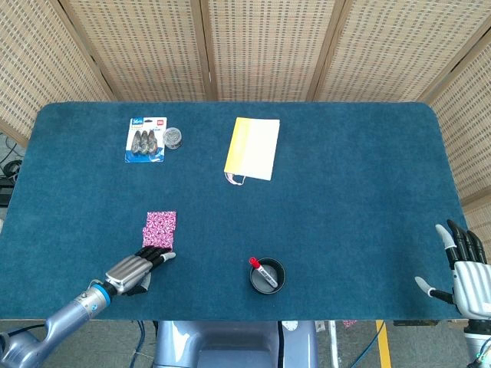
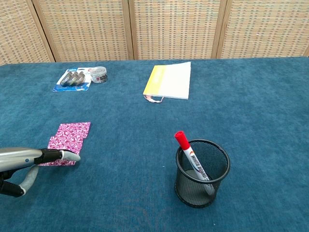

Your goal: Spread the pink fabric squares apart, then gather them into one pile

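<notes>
Pink patterned fabric squares (image 1: 159, 228) lie on the blue table at the left, overlapping with the nearer one shifted toward me; in the chest view the fabric squares (image 2: 68, 137) show as a staggered strip. My left hand (image 1: 135, 267) lies flat with fingers stretched out, its fingertips (image 2: 67, 156) on the near edge of the fabric. My right hand (image 1: 465, 264) is at the table's right front corner, fingers spread, holding nothing.
A black mesh cup (image 2: 202, 172) with a red-capped marker (image 2: 191, 154) stands front centre. A yellow and white booklet (image 1: 252, 147) lies at the back. A blue blister pack (image 1: 146, 139) and a small round tin (image 1: 174, 136) sit back left.
</notes>
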Controlling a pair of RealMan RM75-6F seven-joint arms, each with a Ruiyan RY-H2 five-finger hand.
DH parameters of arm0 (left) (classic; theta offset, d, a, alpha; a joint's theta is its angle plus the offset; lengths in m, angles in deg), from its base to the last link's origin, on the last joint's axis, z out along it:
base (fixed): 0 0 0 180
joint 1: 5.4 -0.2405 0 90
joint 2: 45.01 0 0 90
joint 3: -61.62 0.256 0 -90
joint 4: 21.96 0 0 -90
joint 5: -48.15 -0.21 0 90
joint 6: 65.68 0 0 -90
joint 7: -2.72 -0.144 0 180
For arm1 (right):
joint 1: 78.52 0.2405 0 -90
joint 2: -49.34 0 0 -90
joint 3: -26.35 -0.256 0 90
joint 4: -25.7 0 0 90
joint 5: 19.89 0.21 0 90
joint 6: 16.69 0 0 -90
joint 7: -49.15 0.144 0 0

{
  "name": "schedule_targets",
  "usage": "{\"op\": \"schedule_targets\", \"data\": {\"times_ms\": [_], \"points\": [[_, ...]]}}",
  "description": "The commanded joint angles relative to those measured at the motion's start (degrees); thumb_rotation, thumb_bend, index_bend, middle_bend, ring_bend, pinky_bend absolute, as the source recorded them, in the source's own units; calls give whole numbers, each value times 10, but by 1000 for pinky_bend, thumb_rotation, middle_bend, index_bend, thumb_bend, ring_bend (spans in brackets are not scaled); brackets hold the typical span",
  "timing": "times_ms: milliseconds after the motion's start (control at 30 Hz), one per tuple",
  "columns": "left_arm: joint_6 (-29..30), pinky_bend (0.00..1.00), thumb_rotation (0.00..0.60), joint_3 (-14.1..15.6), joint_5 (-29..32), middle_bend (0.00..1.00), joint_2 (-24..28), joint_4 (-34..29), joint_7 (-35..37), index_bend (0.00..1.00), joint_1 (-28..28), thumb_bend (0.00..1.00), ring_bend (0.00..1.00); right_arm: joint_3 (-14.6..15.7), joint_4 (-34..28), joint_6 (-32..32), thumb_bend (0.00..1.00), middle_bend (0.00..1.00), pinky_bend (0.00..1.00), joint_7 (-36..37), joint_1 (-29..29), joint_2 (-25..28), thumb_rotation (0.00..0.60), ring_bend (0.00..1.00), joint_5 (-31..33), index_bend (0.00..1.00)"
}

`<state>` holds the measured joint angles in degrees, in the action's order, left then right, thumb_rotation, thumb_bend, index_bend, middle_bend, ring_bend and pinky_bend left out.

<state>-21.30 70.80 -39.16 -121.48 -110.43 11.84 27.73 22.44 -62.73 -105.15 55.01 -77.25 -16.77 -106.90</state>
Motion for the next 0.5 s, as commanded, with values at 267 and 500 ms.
{"op": "schedule_targets", "data": {"times_ms": [267,500], "points": [[-5,0,600,17,-10,0,22,-44,-20,0,3,1000,0,0,-1,1,182,0,0,0,0,0,600,0,0,0],[-11,0,600,24,-7,0,34,-72,-44,0,5,1000,0,0,-1,1,182,0,0,1,0,1,600,0,1,0]]}}
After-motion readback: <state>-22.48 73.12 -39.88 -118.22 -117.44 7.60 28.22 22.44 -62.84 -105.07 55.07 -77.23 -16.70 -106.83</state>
